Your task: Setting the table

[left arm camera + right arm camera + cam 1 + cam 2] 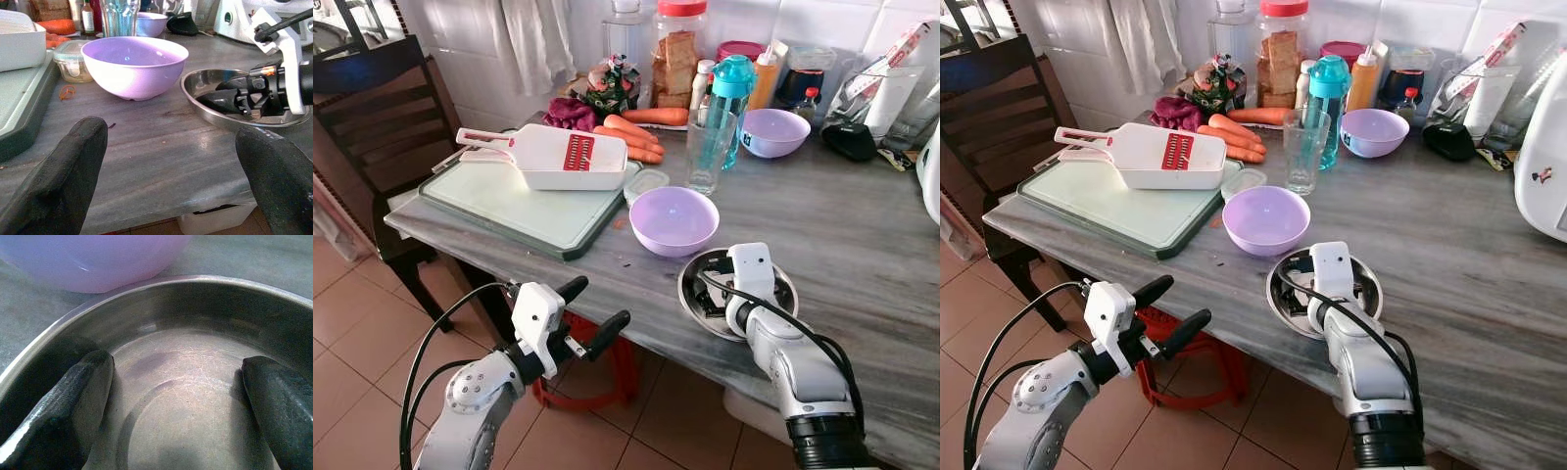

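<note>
Our right tool (176,396), fingers apart inside the steel plate (783,284), should pinch its thin rim: stiff, light, slippery; left tool (597,313) hangs open.

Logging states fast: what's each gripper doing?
Left gripper: open, empty, off the table edge.
Right gripper: open, inside the steel plate, gripping nothing.
</note>
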Controlling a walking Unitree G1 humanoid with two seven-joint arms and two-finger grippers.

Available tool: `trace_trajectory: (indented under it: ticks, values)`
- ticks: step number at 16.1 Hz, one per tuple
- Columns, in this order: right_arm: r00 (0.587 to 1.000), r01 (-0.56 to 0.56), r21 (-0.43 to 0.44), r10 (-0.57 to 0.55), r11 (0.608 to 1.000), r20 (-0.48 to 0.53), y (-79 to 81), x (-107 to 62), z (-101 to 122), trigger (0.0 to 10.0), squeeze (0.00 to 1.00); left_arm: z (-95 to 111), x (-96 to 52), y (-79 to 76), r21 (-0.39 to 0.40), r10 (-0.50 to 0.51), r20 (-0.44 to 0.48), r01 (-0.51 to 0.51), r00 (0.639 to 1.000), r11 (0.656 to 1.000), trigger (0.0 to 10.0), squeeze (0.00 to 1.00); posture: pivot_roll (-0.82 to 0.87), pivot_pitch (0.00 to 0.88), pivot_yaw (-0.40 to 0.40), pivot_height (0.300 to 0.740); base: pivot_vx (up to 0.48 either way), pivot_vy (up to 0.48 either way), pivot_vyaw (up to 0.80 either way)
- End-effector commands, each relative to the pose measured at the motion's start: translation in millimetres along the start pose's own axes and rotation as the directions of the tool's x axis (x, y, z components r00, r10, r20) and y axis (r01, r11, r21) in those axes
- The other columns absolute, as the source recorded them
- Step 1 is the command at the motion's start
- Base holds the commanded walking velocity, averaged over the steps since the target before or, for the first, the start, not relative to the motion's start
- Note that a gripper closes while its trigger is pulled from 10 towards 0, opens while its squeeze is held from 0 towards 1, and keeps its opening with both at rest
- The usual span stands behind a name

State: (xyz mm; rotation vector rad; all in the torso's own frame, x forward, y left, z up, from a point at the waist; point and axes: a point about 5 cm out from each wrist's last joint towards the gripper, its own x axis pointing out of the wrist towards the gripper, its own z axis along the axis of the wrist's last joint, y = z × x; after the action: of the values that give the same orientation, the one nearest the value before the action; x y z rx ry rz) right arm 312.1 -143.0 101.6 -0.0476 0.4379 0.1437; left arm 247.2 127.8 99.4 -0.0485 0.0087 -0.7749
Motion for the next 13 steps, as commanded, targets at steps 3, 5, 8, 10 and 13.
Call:
trace_trajectory:
  ticks: [3,5,8,10,13]
  values:
    - [1.0,-0.019,0.02,0.019,1.0,0.018,3.7,4.8,6.0,10.0,0.02,0.4,-0.4,1.0,0.021,0.0,-0.013,0.0,1.0,1.0,10.0,0.0,0.0,0.011,0.023,0.74,0.0,0.0,0.0]
    - [0.999,-0.028,0.034,0.027,0.999,0.021,4.7,5.9,6.4,10.0,0.02,0.8,-0.1,1.6,0.025,0.001,-0.014,-0.001,1.0,1.0,10.0,0.0,0.0,0.011,0.023,0.74,0.0,0.0,0.0]
    - [0.999,-0.026,0.04,0.025,0.999,0.029,4.6,5.2,7.2,10.0,0.02,1.4,-0.9,1.9,0.027,0.0,-0.015,0.0,1.0,1.0,10.0,0.0,0.01,0.013,0.025,0.74,0.0,0.0,0.0]
    - [0.996,-0.013,0.009,0.013,1.0,0.094,-3.2,-4.6,14.1,10.0,0.02,1.9,-1.5,2.5,0.03,0.001,-0.016,0.0,1.0,1.0,10.0,0.0,0.01,0.008,0.024,0.74,0.0,0.0,0.0]
    - [0.985,0.017,0.018,-0.02,1.0,0.172,-14.6,-18.3,24.2,10.0,0.02,1.5,-1.3,3.7,0.029,0.001,-0.016,-0.001,1.0,1.0,10.0,0.0,0.0,0.003,0.024,0.74,0.0,0.0,0.0]
